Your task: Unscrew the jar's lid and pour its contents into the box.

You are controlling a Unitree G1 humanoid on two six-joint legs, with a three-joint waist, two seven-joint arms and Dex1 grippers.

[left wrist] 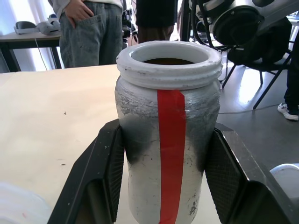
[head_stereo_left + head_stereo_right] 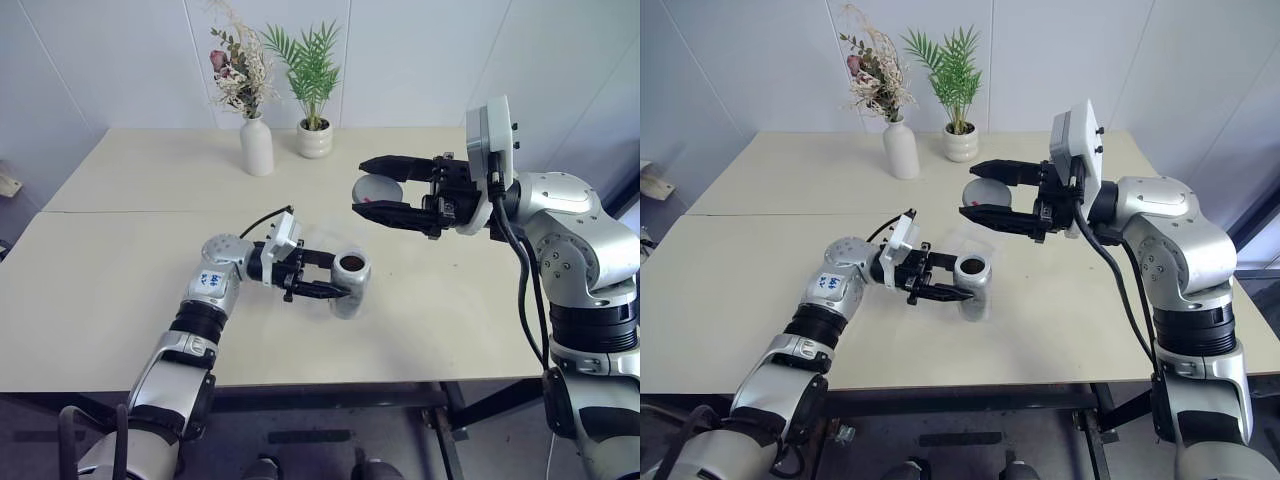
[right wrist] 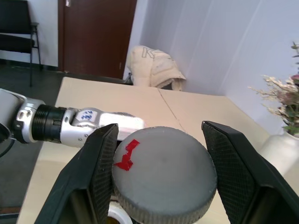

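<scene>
Jar (image 1: 168, 154): silvery-grey, vertical red stripe, white threaded rim. Lid (image 3: 164, 175): grey, red mark. Table (image 2: 120, 270): beige. Vase (image 2: 256, 146): white.

The jar (image 1: 169, 154) has its base cut off by the frame edge between the left claw (image 1: 166, 186) fingers. The dark contents inside its mouth are too dim to identify.

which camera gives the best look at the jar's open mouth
The left wrist view: the jar stands close, its white threaded rim and red stripe plain between the left gripper fingers. Both eye views show it small from above, with dark contents. The right wrist view shows the lid instead.
</scene>
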